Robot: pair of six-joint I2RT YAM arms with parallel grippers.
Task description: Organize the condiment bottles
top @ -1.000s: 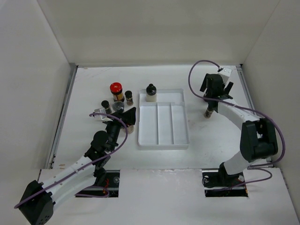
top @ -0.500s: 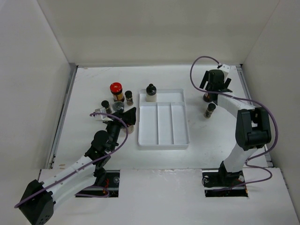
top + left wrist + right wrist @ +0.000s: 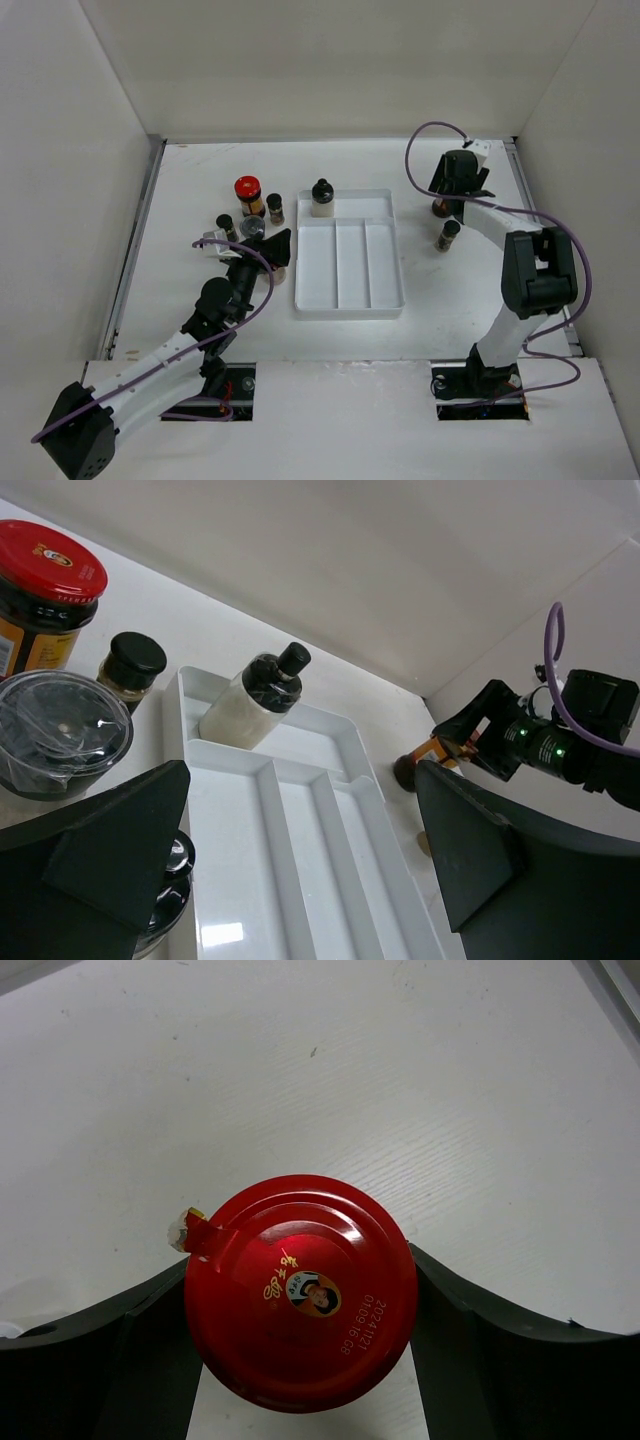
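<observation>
My right gripper (image 3: 456, 185) (image 3: 300, 1345) is closed on a red-lidded brown jar (image 3: 300, 1290) (image 3: 439, 207) standing on the table at the far right. A small dark bottle (image 3: 447, 234) stands just in front of it. My left gripper (image 3: 262, 244) (image 3: 300, 880) is open and empty at the left edge of the white tray (image 3: 348, 297). Around it stand a second red-lidded jar (image 3: 248, 196) (image 3: 45, 590), two small black-capped bottles (image 3: 275, 208) (image 3: 225, 222), a clear-lidded jar (image 3: 253, 229) (image 3: 60, 730) and a dark-capped bottle (image 3: 278, 272) under my left finger.
A white bottle with a black cap (image 3: 321, 198) (image 3: 255, 695) stands in the tray's far compartment. The tray's three long compartments (image 3: 300, 820) hold nothing. White walls close in the table on the left, far and right sides.
My right gripper has pulled back from over the small dark bottle to the far red-lidded jar and settled around its lid. My left arm has not moved.
</observation>
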